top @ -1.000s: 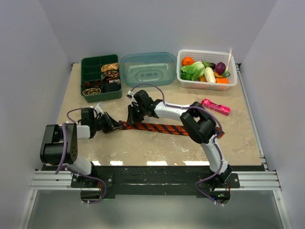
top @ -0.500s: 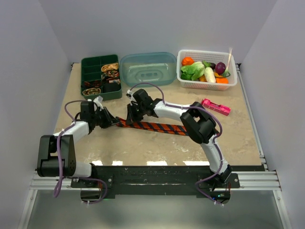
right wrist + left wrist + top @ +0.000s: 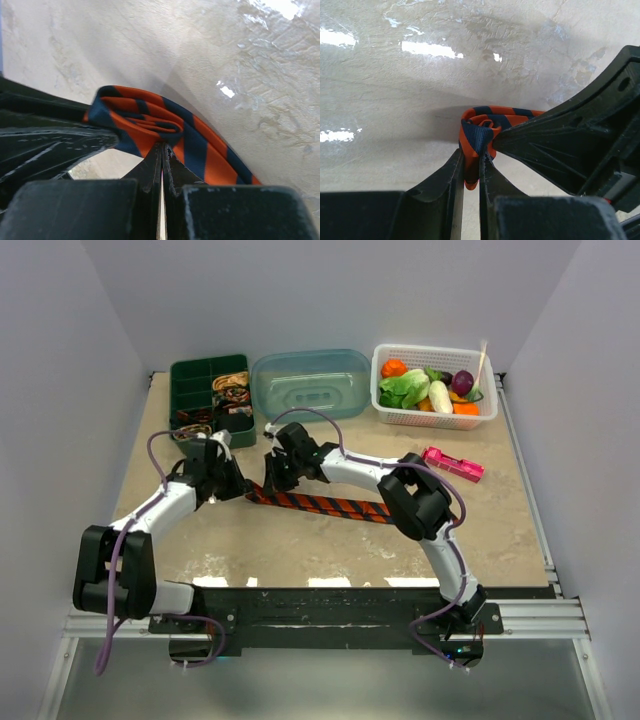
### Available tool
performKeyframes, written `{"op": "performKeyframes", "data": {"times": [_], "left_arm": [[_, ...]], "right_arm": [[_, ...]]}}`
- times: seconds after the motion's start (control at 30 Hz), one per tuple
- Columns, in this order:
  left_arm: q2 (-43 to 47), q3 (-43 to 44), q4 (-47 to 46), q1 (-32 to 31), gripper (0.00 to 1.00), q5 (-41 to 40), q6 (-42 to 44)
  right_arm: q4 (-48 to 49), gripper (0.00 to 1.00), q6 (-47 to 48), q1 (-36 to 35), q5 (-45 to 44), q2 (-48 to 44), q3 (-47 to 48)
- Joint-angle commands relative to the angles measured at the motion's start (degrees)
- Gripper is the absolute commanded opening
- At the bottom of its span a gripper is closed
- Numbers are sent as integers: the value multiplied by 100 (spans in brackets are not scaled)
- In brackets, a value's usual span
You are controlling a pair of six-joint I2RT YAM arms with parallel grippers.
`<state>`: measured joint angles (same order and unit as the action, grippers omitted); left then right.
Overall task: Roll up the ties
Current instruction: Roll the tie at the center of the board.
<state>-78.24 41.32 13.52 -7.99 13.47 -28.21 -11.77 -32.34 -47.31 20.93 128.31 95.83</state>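
One orange tie (image 3: 320,504) with dark diagonal stripes is laid flat across the middle of the table (image 3: 300,555), running from left of centre towards the right. Its left end has been turned into a small roll. Two grippers are seen at that roll. The left gripper (image 3: 472,161) is clenched on the roll from the lower edge of its wrist view, with a fold of fabric pinched between its two fingers. The right gripper (image 3: 161,150) is fully closed, its two fingertips pressed together against the roll. Whether any cloth is caught between them cannot be told.

In the upper left of the top view one green box (image 3: 190,378) with compartments is placed, and three coiled ties (image 3: 232,381) can be made out in it. Its near edge is covered by the left arm. Just to its right one clear tub (image 3: 310,385) is set, and further right one white basket (image 3: 436,419) of toy vegetables. One pink gadget (image 3: 452,464) is laid below the basket, apart from the tie.
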Motion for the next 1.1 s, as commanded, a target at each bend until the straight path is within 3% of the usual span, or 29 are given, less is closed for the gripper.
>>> {"op": "performKeyframes", "data": {"times": [0.0,0.77,1.07], "left_arm": [[195,377,256,-133,0,-398,193],[-69,623,230,-853,0,-723,-9],[-280,798,607,-1020,0,-1276,122]], "right_arm": [[-18,0,43,-50,-133,62,173],[887,0,-625,-85,412,379,155],[992,0,-721,-77,561,291,111]]}}
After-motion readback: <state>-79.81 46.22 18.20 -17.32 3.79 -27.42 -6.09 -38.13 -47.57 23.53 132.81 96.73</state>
